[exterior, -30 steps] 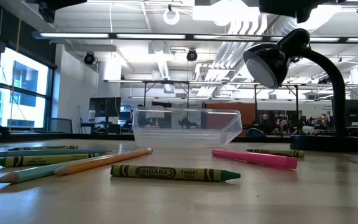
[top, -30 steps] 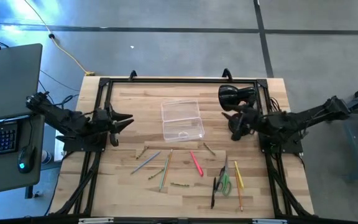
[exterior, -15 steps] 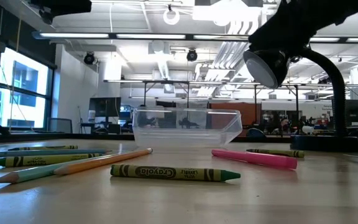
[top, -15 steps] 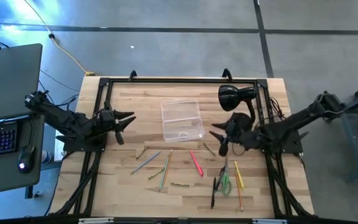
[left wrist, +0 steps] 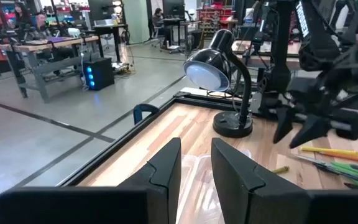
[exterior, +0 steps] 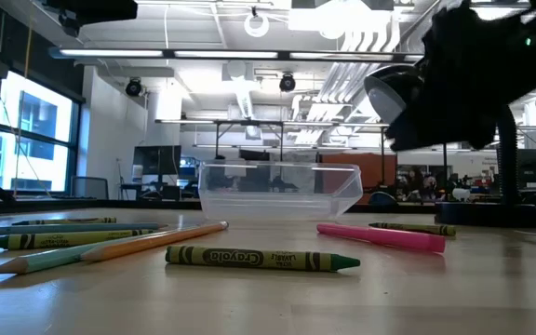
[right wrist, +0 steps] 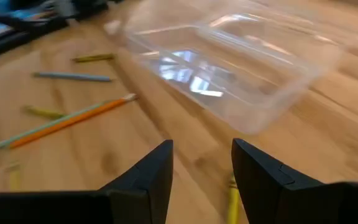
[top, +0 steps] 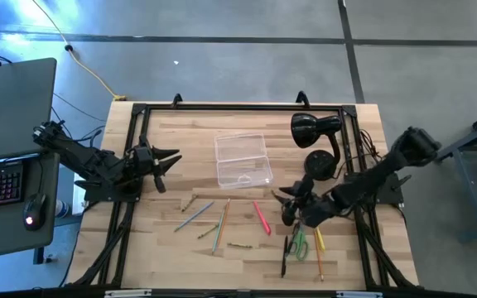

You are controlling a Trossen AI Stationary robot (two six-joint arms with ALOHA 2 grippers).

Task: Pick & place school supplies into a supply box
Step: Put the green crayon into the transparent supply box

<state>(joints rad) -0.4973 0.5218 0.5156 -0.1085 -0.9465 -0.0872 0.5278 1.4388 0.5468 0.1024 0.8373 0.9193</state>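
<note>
The clear supply box (top: 242, 161) rests flat on the wood table, far of centre, also shown in the low view (exterior: 277, 191) and the right wrist view (right wrist: 229, 62). School supplies lie loose near of it: orange and blue pencils (top: 214, 222), a pink pen (top: 262, 218), a green crayon (exterior: 261, 259), green-handled scissors (top: 299, 242), a yellow pencil (top: 317, 234). My right gripper (top: 286, 204) hovers open just right of the pink pen, tilted down, nothing between its fingers (right wrist: 202, 168). My left gripper (top: 172, 159) waits open left of the box (left wrist: 196, 168).
A black desk lamp (top: 313, 130) stands at the back right, with its base (top: 320, 164) just far of my right arm. A black frame (top: 238, 106) runs around the table. A laptop (top: 15, 99) and keyboard sit off the table's left side.
My right gripper has swung from beside the lamp base down and toward the table's near edge and a little left, rolling its wrist as it went, and now hangs low over the supplies right of the pink pen. Its fingers have stayed open. No supply has moved.
</note>
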